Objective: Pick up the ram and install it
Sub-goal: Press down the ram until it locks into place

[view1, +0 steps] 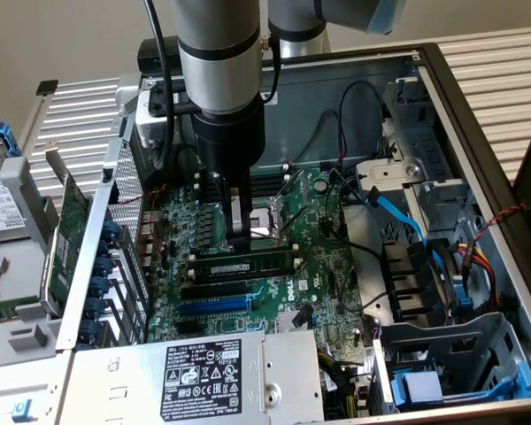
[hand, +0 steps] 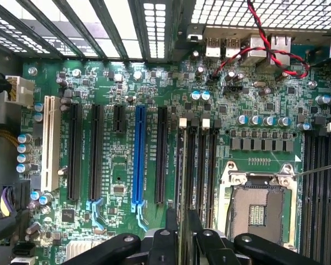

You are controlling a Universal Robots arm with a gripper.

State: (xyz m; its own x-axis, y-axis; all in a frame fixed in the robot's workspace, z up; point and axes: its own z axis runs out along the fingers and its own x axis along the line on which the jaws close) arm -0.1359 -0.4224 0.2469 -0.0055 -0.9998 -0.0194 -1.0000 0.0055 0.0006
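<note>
The ram [view1: 248,265] is a long dark green stick with black chips and a pale label. It stands on edge in the line of a black memory slot on the motherboard [view1: 319,266], beside the CPU socket [view1: 267,226]. My gripper [view1: 240,237] comes straight down onto its top edge. In the wrist view the ram [hand: 181,165] shows edge-on, running away from my gripper [hand: 181,221]. The black fingers [hand: 166,234] close in on either side of the stick. Empty black memory slots [hand: 201,165] lie right beside it.
The open computer case has walls all round. A green expansion card [view1: 68,239] stands outside it at the exterior view's left. The power supply [view1: 203,376] sits in front, a blue cable [view1: 398,212] and drive cages at the right. A blue slot [hand: 138,160] and red-black wires [hand: 265,49] are nearby.
</note>
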